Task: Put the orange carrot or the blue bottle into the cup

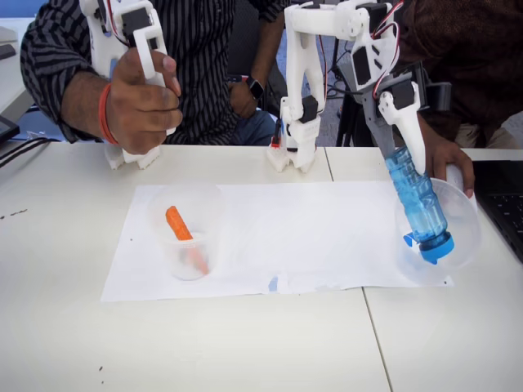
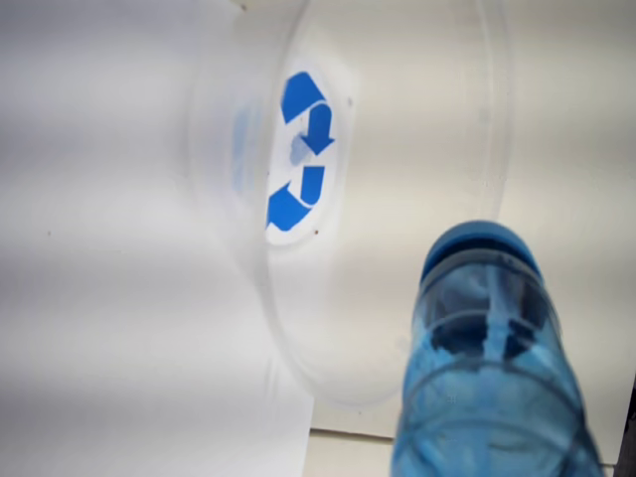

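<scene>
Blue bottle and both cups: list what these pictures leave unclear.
- Gripper: in the fixed view its fingertips merge with the blue bottle's base; the jaw gap is unreadable.
- Blue bottle: the wrist view's bottom edge cuts off its base, hiding the grip.
- The cup: a hand sits behind its rim; contact is unclear.
- Orange carrot: its lower end blurs behind the other clear cup's wall.
</scene>
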Available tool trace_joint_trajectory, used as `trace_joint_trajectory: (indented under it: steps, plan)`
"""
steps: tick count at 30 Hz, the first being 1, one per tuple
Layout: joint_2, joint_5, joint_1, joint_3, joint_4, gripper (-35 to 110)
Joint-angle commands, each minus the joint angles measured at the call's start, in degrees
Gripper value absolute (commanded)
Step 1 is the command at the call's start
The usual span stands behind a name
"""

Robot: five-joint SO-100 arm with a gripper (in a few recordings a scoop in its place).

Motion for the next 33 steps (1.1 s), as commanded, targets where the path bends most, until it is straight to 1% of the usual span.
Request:
trace_joint_trajectory:
  steps: [1, 11, 16, 23, 33]
  plan:
    - [2.4, 0.1, -0.9, -5.1, -1.1, 31]
    - [2.5, -0.2, -1.7, -5.1, -0.7, 32]
    - [2.6, -3.9, -1.8, -5.1, -0.4, 32]
    - [6.4, -5.9, -1.8, -4.9, -0.4, 32]
    - [10.5, -6.0, -0.8, -4.3, -0.4, 31]
